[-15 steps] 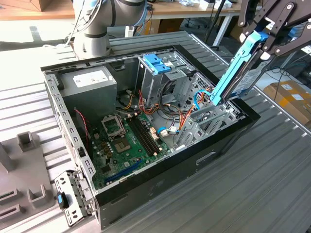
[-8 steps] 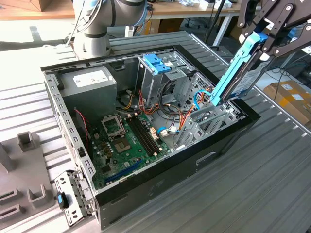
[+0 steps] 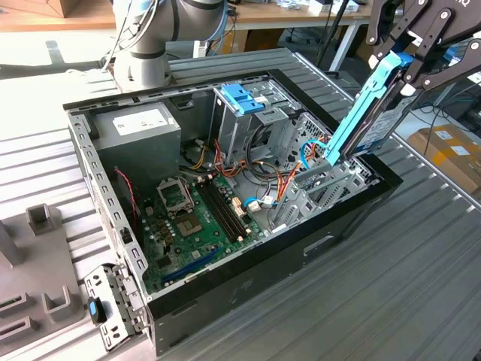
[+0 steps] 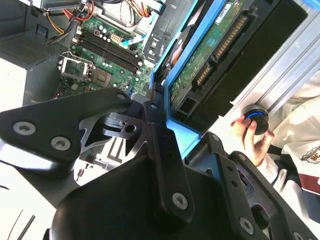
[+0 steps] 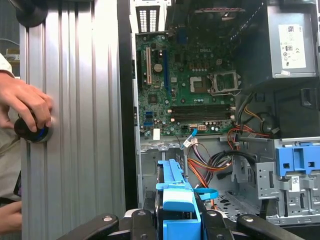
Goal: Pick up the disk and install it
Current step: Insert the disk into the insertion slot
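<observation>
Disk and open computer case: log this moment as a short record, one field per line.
disk: tilted steeply, lower end at the grey drive bay in the case
hand: shut on the disk's upper end
case: open, lying on the ribbed metal table
motherboard: exposed inside the case
blue handle: on a grey cage, apart from the disk
person's hand: on a dark knob on the table

Ribbed grey table (image 3: 338,301) — wooden desks (image 3: 279,15) behind.
</observation>
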Tool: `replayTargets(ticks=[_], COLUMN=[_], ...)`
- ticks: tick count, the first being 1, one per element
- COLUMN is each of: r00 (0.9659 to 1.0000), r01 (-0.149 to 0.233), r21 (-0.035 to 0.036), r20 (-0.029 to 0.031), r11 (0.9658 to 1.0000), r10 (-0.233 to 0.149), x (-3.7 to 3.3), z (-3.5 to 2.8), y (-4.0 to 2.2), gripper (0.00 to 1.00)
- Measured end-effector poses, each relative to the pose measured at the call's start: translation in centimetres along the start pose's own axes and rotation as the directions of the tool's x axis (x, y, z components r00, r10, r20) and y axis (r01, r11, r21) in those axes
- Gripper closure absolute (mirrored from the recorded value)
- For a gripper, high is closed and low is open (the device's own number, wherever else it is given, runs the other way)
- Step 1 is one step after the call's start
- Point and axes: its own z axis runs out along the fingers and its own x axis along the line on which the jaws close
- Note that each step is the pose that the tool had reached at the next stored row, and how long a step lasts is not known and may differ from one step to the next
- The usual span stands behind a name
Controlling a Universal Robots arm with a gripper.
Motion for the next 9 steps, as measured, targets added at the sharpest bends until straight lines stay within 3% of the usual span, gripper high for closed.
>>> replayTargets(ticks=[9], r00=[1.0], r01=[0.0], r21=[0.0], r20=[0.0001], r11=[1.0], r10=[0.0], x=[0.01], z=[0.22], y=[-0.01], gripper=[0.63])
